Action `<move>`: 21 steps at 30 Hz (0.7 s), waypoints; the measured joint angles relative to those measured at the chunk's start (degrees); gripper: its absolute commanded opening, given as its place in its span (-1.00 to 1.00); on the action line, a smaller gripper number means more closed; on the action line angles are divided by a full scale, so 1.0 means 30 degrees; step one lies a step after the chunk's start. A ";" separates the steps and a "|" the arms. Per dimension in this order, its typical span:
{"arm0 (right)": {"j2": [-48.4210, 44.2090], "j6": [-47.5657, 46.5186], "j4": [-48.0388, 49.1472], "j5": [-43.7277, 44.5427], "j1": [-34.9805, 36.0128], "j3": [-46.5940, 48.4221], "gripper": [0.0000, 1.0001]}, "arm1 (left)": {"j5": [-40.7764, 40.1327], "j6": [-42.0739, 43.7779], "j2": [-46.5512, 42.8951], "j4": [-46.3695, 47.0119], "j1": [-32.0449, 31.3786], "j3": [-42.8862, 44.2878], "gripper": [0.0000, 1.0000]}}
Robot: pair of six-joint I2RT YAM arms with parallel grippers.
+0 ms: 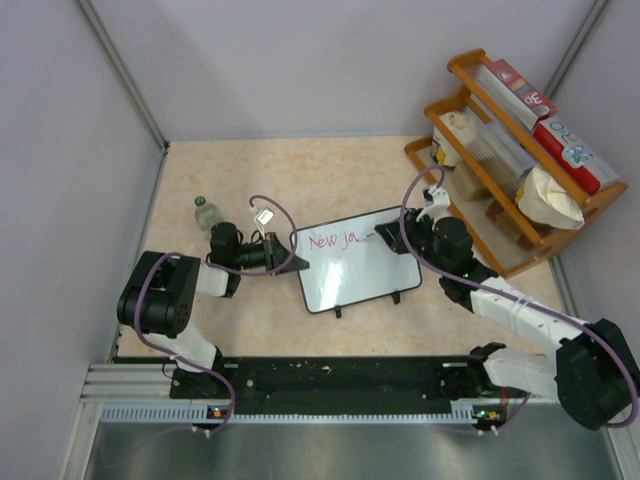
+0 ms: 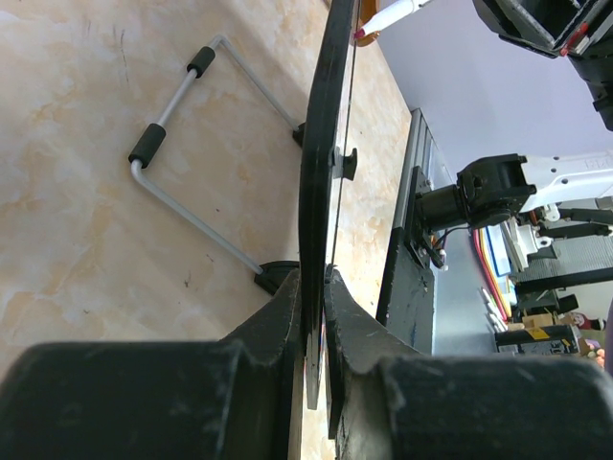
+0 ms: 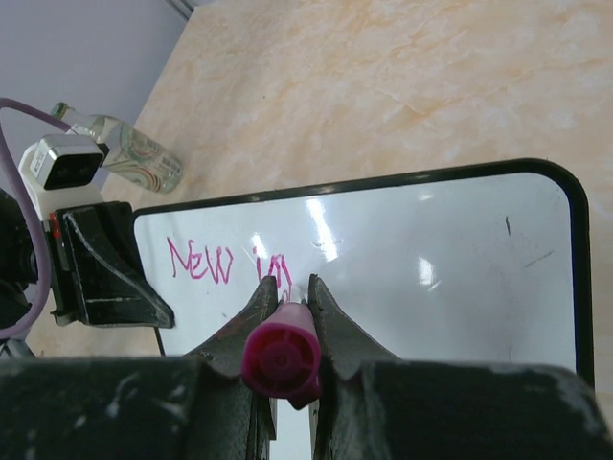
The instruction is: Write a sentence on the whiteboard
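Note:
The whiteboard (image 1: 362, 278), glossy white with a thin black frame, stands tilted on the table's middle. Pink letters of the sentence (image 1: 333, 241) run along its upper left and read about "New ja" (image 3: 206, 261). My left gripper (image 1: 290, 258) is shut on the board's left edge, which shows edge-on (image 2: 321, 144) between the jaws (image 2: 314, 278). My right gripper (image 1: 385, 236) is shut on a pink marker (image 3: 281, 356). The marker tip rests on the board (image 3: 431, 240) right after the last letter, partly hidden by my fingers (image 3: 291, 285).
A wooden rack (image 1: 510, 150) with boxes and bowls fills the back right, close behind my right arm. A small glass bottle (image 1: 206, 212) stands left of the board. The board's wire stand (image 2: 192, 144) reaches out behind it. Grey walls enclose the table.

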 measured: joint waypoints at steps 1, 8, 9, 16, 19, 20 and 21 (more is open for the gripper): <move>-0.0117 -0.0007 -0.0036 0.0015 0.0000 -0.0109 -1.00 | 0.0000 0.0000 0.0000 0.0000 0.0000 0.0000 -1.00; -0.0648 -0.0022 -0.0357 0.0124 0.0000 -0.0393 -1.00 | 0.0007 0.0000 0.0000 0.0015 0.0000 0.0000 -1.00; -0.0699 -0.0029 -0.0415 0.0131 0.0000 -0.0386 -1.00 | 0.0007 0.0000 0.0000 0.0022 0.0000 0.0000 -1.00; -0.0896 -0.0007 -0.0874 0.0197 0.0000 0.0051 -1.00 | 0.0015 0.0007 0.0000 0.0029 0.0000 0.0000 -1.00; -0.0896 -0.0022 -0.0940 0.0291 0.0000 0.0568 -1.00 | 0.0015 0.0007 0.0000 0.0029 0.0000 0.0000 -1.00; -0.0882 -0.0029 -0.0925 0.0335 0.0000 0.0729 -1.00 | 0.0015 0.0000 0.0000 0.0029 0.0000 0.0000 -1.00; -0.0874 -0.0044 -0.0903 0.0372 0.0000 0.0860 -1.00 | 0.0015 0.0007 0.0000 0.0029 0.0000 0.0000 -1.00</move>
